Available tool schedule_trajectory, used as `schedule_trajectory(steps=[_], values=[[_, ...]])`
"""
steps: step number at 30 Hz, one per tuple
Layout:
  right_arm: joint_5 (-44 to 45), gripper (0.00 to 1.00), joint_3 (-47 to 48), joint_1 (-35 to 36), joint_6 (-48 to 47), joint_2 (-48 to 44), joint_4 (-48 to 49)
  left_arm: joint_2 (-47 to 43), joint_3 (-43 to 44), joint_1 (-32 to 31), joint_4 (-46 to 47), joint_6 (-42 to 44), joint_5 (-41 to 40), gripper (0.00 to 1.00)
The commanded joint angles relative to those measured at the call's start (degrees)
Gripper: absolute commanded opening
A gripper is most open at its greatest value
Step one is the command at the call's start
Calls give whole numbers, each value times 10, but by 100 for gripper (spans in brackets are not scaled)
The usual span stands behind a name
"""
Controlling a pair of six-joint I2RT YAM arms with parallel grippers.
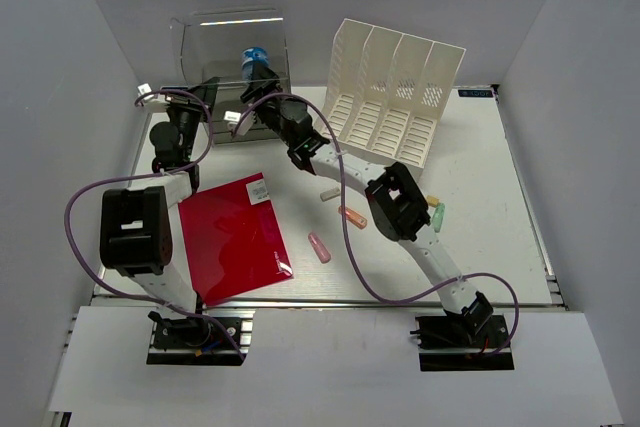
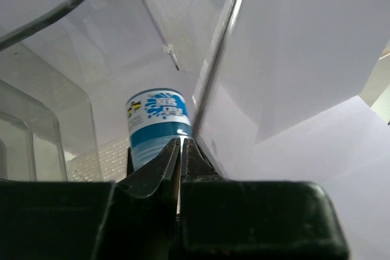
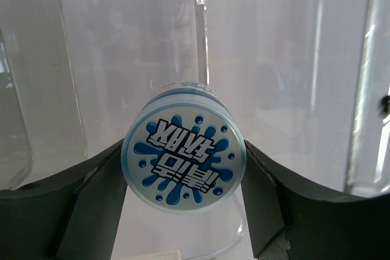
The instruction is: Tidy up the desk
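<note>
The white desk [image 1: 480, 207] carries scattered items. My right gripper [image 1: 262, 85] reaches into the clear plastic drawer box [image 1: 215, 47] at the back left. It is shut on a round blue-and-white container [image 1: 255, 60]. In the right wrist view the container's printed lid [image 3: 183, 159] faces the camera, with the gripper [image 3: 184, 150] touching it on both sides. My left gripper [image 1: 205, 97] is at the box's front, left of the right gripper. In the left wrist view it [image 2: 181, 141] is pinched onto a thin clear drawer wall, with the container [image 2: 158, 120] just beyond.
A white slotted file rack [image 1: 395, 97] stands at the back centre. A red folder [image 1: 235, 237] lies at the front left. Small pink [image 1: 319, 247], orange [image 1: 352, 216], beige [image 1: 331, 193] and green [image 1: 438, 215] items lie mid-desk near the right arm.
</note>
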Motion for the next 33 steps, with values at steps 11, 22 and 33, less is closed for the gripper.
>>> schedule_trajectory(steps=[11,22,33], values=[[-20,0,58,-28,12,42,21,-34,15,4,31,-8,17,17],[-9,48,32,-28,78,13,-14,-34,13,4,26,-9,22,17],[-14,89,-13,-25,106,-44,-44,-33,23,4,17,-12,23,17]])
